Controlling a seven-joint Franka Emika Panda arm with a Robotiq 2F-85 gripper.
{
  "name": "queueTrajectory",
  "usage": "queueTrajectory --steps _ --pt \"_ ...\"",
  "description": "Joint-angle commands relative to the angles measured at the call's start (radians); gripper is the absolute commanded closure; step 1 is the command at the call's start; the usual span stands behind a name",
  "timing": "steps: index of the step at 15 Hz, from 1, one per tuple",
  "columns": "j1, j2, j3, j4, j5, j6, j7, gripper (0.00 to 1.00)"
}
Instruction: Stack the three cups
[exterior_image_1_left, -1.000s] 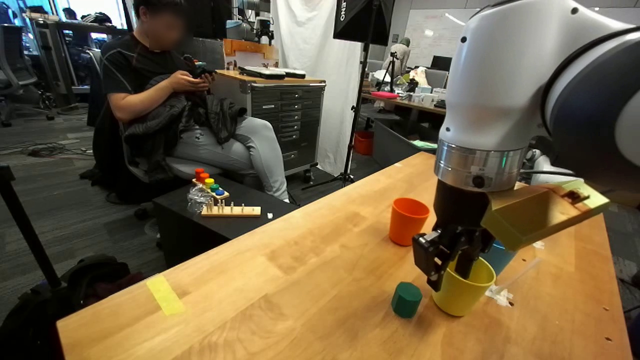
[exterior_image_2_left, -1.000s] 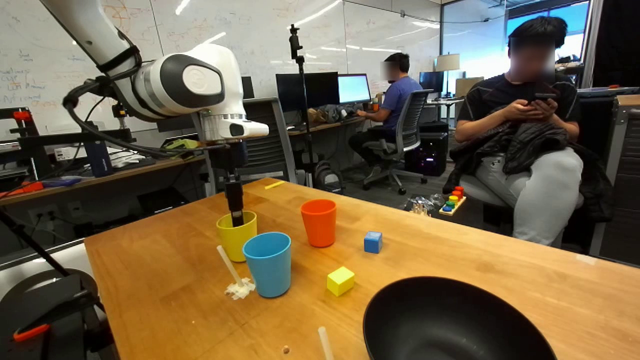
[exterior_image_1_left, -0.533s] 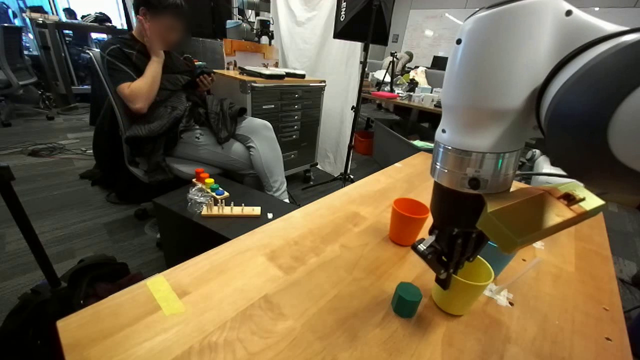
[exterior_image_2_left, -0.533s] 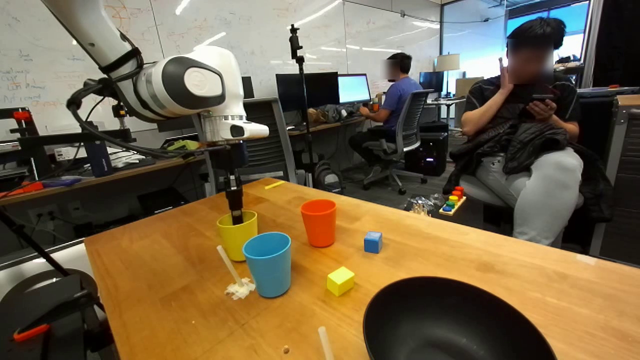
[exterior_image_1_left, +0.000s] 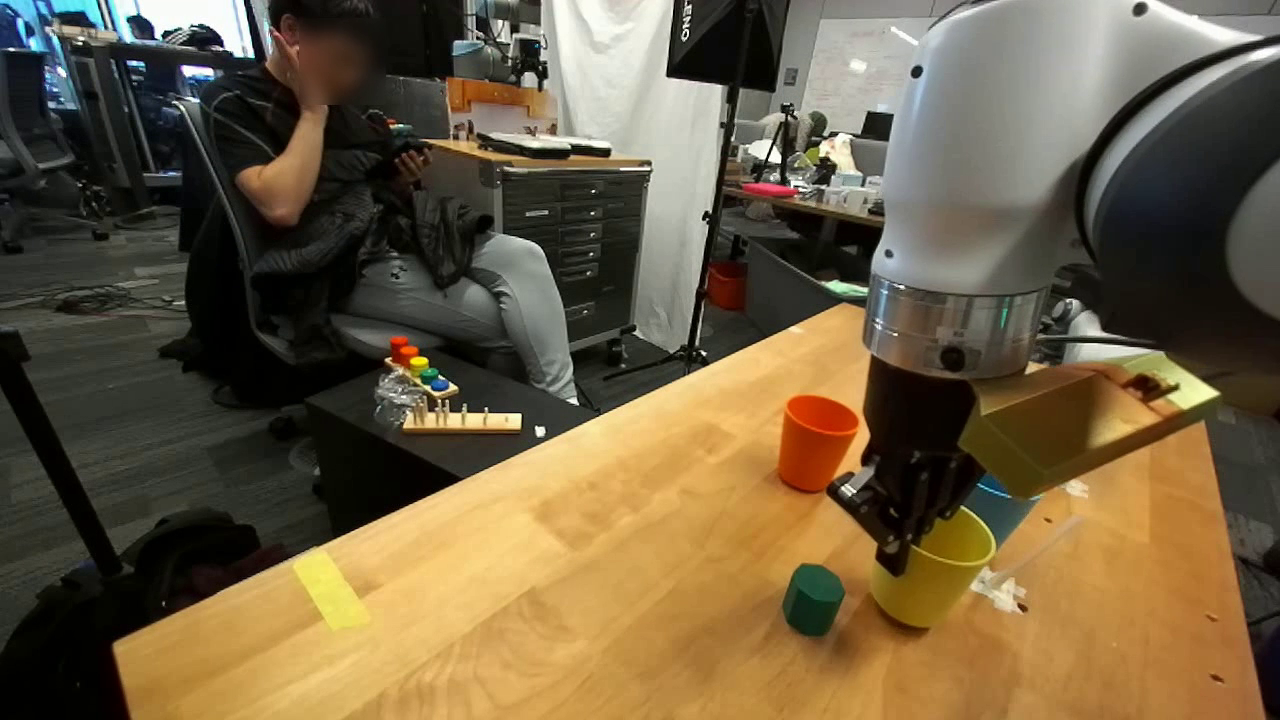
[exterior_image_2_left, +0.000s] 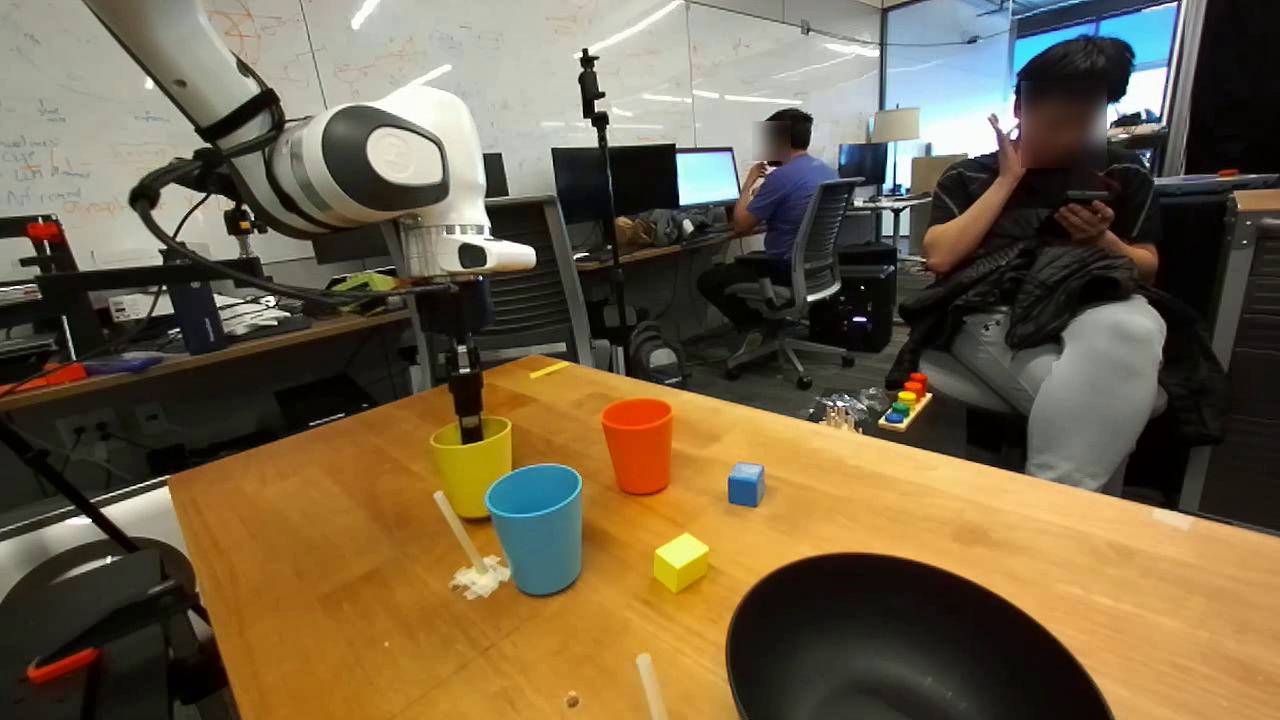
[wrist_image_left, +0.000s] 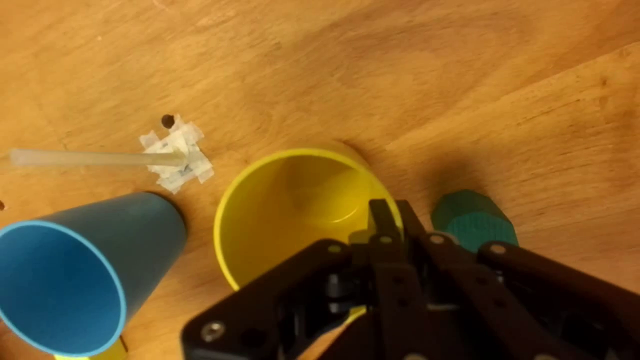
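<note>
The jaws are pinched together on the wall of the yellow cup (wrist_image_left: 295, 195), one jaw reaching down inside the mouth and its partner outside, with the rim caught between them in the wrist view. That cup's mouth faces up; whether its base touches the wooden surface (exterior_image_1_left: 600, 560) I cannot tell. Near it, with a gap showing in the wrist view, the light blue cup (exterior_image_2_left: 543, 540) stands upright on the surface (in an exterior view it is partly hidden behind the yellow cup and the robot arm (exterior_image_1_left: 985, 150)). The orange cup (exterior_image_2_left: 638, 450) also stands upright, apart from its two companions, in both exterior views. A green block (exterior_image_1_left: 813, 600) sits just beside the yellow cup, on the side of the outer jaw. In an exterior view a yellow block (exterior_image_2_left: 681, 563) rests near the light blue cup, a blue block (exterior_image_2_left: 746, 485) near the orange one, and a black bowl (exterior_image_2_left: 900, 630) runs off the bottom edge. A pale rod (exterior_image_2_left: 460, 533) rises from a patch of tape (exterior_image_2_left: 480, 578) close to the light blue cup. Past the surface, a person in a dark shirt (exterior_image_2_left: 1060, 230) sits holding a phone (exterior_image_2_left: 1086, 196).
</note>
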Motion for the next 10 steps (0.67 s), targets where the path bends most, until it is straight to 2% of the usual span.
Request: queueTrajectory --steps 1,5,10 --pt "0.017 -0.062 -0.024 0.029 0.03 -0.097 -0.021 0.97" --pt "0.007 -0.12 -0.04 0.06 0.01 -0.176 0.014 0.98" --pt "-0.024 -0.202 -0.062 0.033 0.001 -0.185 0.03 0.98"
